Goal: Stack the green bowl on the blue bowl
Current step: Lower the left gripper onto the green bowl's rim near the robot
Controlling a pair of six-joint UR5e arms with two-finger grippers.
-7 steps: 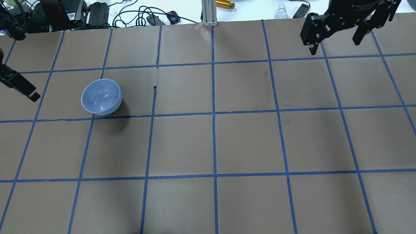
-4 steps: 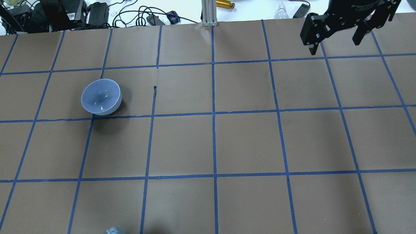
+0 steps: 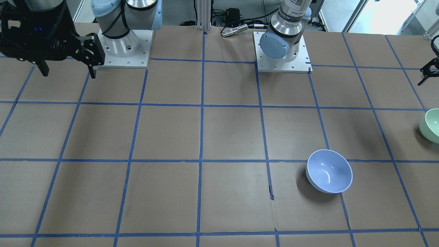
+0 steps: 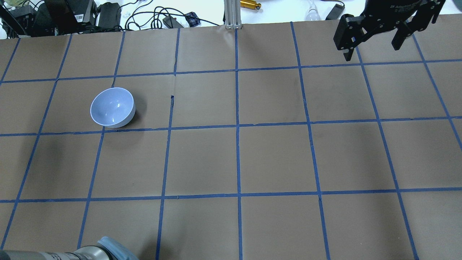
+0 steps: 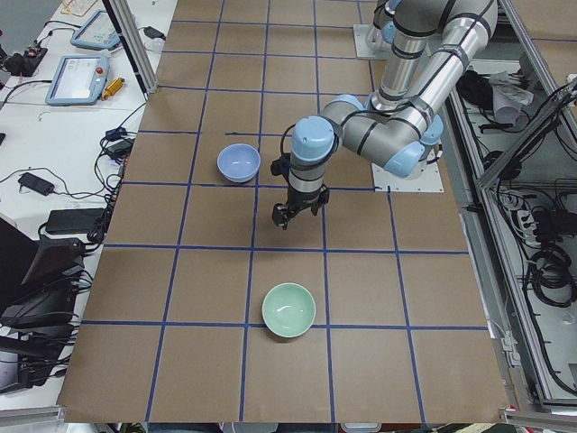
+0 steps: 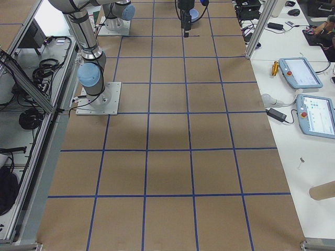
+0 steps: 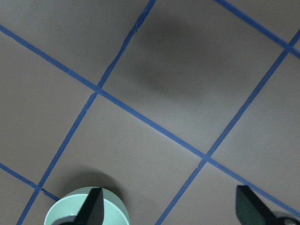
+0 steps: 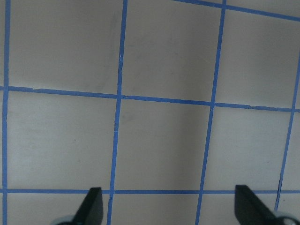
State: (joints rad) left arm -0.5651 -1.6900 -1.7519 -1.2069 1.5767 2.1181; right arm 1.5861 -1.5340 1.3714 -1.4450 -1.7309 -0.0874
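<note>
Exterior left view: nothing stacked yet. Hovering between the two bowls, left gripper (image 5: 287, 215) spread wide and empty. Green bowl (image 5: 288, 309) on the table to one side of it, blue bowl (image 5: 239, 163) to the other, neither touched. Right gripper (image 4: 371, 45) far from both, likewise spread and empty. Left to do: grasp, carry, stack.

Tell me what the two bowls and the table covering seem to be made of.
The blue bowl: glazed ceramic or hard plastic, I cannot tell which; glossy, with bright highlights inside it. The green bowl: likely the same, smooth with a soft sheen. The table covering: matte brown paper, judging by its seams and a small tear, gridded with blue tape.
</note>
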